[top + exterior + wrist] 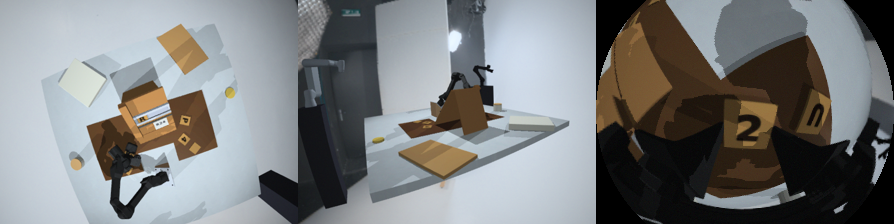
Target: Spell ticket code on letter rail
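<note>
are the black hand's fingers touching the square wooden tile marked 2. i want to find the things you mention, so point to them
Touching: the wrist view shows the black hand's fingers meeting the square wooden tile marked 2 (pixel 758 111) at both side edges.
</note>
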Robot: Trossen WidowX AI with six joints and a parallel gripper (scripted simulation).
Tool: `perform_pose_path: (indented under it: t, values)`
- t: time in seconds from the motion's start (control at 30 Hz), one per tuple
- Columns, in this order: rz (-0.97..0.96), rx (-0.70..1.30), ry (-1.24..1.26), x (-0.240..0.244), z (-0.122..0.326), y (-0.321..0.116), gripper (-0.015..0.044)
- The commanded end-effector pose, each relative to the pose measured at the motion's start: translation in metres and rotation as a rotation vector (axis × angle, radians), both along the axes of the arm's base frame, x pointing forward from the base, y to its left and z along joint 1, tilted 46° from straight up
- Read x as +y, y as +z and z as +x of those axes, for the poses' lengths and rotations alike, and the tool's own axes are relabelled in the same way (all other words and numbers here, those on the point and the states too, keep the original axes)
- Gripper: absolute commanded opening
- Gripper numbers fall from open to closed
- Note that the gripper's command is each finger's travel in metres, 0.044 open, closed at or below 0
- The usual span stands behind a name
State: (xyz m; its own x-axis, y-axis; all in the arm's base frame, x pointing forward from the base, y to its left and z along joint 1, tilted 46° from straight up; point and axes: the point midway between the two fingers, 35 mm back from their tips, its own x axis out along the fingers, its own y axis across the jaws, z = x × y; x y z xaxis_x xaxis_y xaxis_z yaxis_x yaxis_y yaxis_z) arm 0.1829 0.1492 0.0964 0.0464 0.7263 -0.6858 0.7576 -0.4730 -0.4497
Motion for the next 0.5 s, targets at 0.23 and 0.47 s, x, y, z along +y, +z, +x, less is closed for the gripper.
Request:
perform_pose_path:
  t: [0.23, 0.47]
  values:
    - [-0.002, -0.001, -0.001, -0.0059, -0.0016, 0.0026, 0.0000]
    - [-0.002, -0.001, -0.001, -0.0095, -0.0027, 0.0036, 0.0000]
